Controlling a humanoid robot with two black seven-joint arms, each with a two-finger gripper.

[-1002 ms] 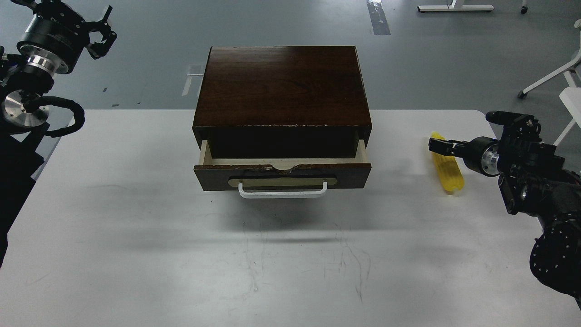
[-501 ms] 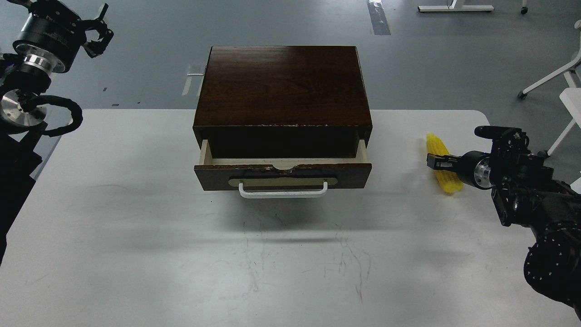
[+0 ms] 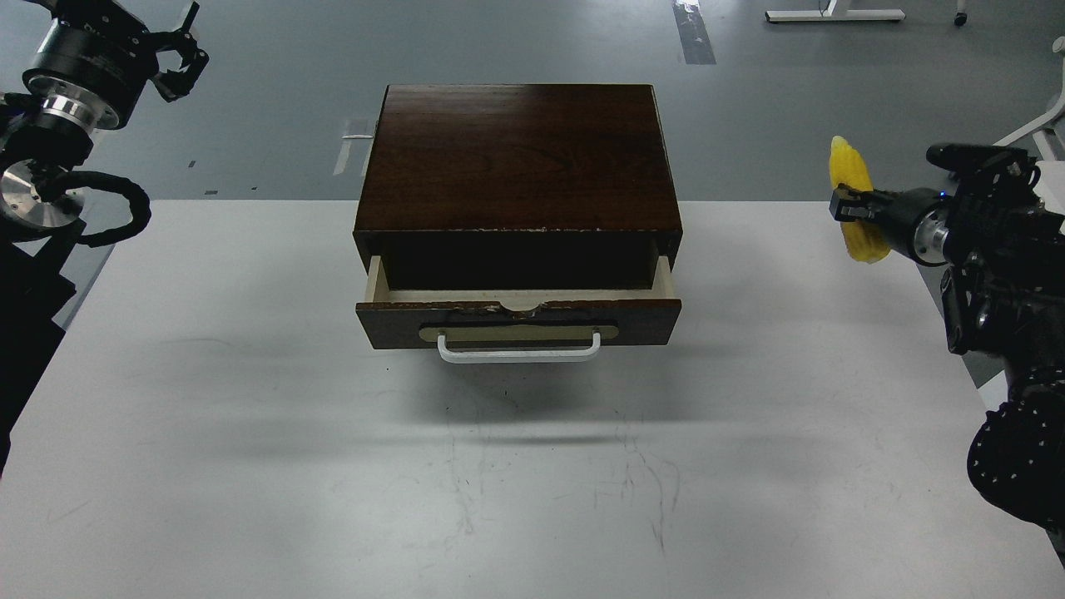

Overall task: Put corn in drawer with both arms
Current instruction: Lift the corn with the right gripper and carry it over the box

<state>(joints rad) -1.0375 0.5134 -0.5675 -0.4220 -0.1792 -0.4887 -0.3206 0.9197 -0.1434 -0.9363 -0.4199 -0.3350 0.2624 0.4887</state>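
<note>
The yellow corn (image 3: 852, 175) hangs in the air at the far right, above the table's back right corner, held across its middle by my right gripper (image 3: 847, 205), which is shut on it. The dark brown wooden box (image 3: 516, 158) stands at the back middle of the white table (image 3: 250, 399). Its drawer (image 3: 517, 320) is pulled partly out, showing pale inner sides and a white bar handle (image 3: 517, 348). My left gripper (image 3: 179, 58) is raised at the far upper left, away from the box, with its fingers spread and nothing between them.
Grey floor lies beyond the table. White chair legs (image 3: 1011, 137) stand at the far right behind my right arm. A white frame base (image 3: 832, 14) lies on the floor at the top.
My right gripper has lifted the corn off the table and carried it up and slightly right. The left arm has barely moved. The drawer is unchanged.
</note>
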